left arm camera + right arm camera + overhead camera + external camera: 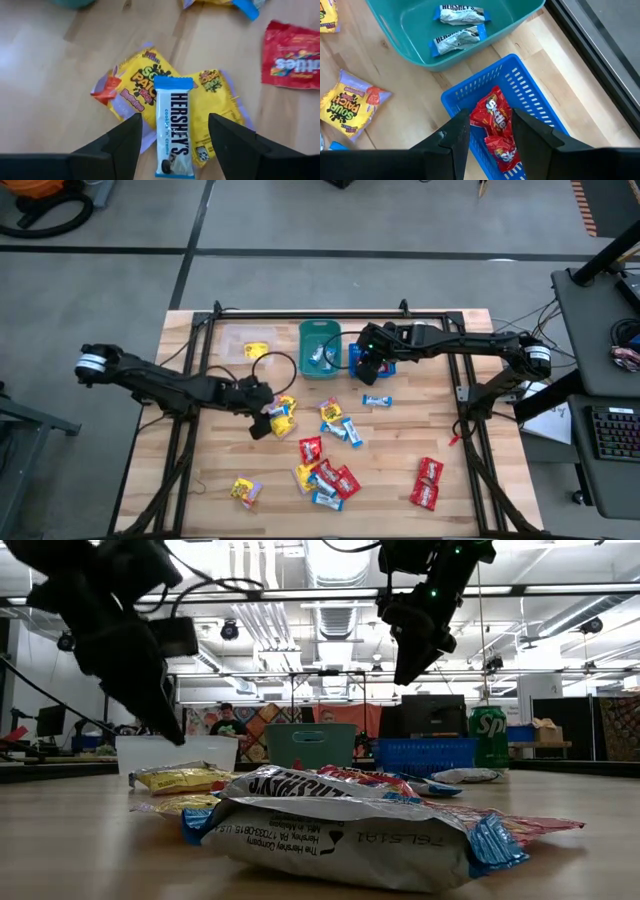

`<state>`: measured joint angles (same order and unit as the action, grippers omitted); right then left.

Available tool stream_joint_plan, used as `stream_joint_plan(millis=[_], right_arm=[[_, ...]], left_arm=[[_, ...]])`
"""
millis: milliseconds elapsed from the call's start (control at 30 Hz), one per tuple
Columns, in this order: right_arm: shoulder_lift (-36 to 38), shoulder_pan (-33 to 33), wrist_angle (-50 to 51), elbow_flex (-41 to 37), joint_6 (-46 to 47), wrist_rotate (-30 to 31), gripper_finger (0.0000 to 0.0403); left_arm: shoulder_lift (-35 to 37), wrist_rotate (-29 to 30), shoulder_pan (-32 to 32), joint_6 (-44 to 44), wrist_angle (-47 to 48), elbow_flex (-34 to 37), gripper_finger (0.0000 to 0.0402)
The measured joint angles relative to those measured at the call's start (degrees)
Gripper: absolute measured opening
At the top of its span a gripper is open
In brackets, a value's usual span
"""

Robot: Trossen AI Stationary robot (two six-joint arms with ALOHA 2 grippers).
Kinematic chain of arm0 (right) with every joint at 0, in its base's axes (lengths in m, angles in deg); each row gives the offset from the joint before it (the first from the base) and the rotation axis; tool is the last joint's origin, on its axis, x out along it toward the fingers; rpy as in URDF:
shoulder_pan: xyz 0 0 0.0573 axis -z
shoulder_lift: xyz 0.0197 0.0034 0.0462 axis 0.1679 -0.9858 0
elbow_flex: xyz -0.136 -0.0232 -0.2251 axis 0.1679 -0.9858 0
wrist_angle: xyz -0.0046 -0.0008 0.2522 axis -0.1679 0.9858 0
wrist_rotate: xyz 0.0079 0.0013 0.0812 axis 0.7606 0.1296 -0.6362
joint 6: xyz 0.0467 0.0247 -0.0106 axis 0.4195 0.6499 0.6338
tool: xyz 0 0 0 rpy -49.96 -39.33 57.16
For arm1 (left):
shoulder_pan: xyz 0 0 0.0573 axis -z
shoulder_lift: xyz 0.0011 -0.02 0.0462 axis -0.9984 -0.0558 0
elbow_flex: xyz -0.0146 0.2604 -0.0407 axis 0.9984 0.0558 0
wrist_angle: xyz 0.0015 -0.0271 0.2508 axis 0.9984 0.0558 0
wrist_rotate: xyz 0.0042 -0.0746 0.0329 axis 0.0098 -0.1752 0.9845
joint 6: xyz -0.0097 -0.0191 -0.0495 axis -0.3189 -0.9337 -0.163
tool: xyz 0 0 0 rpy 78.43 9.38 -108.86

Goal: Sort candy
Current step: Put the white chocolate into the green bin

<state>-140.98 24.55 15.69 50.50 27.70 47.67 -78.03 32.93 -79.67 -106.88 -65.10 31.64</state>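
Observation:
Wrapped candy lies scattered over the wooden table (200, 470), with a cluster (325, 475) near the middle. My left gripper (172, 145) hangs open just above a white-and-blue Hershey's bar (174, 130). That bar lies across two yellow Sour Patch packets (135, 90), and one finger stands on either side of it without touching. My right gripper (491, 134) hovers high over the blue basket (540, 100), part open with nothing between its fingers. Two red Skittles packets (495, 117) lie in that basket. Two Hershey's bars (460, 15) rest on the floor of the teal bin (405, 40).
A clear bin (247, 345) at the far left holds one yellow packet. Two red packets (428, 483) lie near the right front, a yellow one (245, 492) near the left front. A green can (488, 737) stands beside the blue basket. People sit in the room beyond the table.

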Motion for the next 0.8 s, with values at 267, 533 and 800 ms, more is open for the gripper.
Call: stream_joint_plan(millis=[267, 533, 800], right_arm=[[0.0, 0.0, 0.0, 0.0, 0.0, 0.0, 0.0137], [0.0, 0.0, 0.0, 0.0, 0.0, 0.0, 0.0137], [0.0, 0.0, 0.0, 0.0, 0.0, 0.0, 0.0137]], left_arm=[[-6.3, -0.1, 0.5, -1.8, -2.3, 1.8, 0.0208], [-9.8, -0.1, 0.7, -1.8, -2.5, 1.0, 0.0185], [-9.6, -0.1, 0.7, -1.8, -2.0, 1.1, 0.0094]])
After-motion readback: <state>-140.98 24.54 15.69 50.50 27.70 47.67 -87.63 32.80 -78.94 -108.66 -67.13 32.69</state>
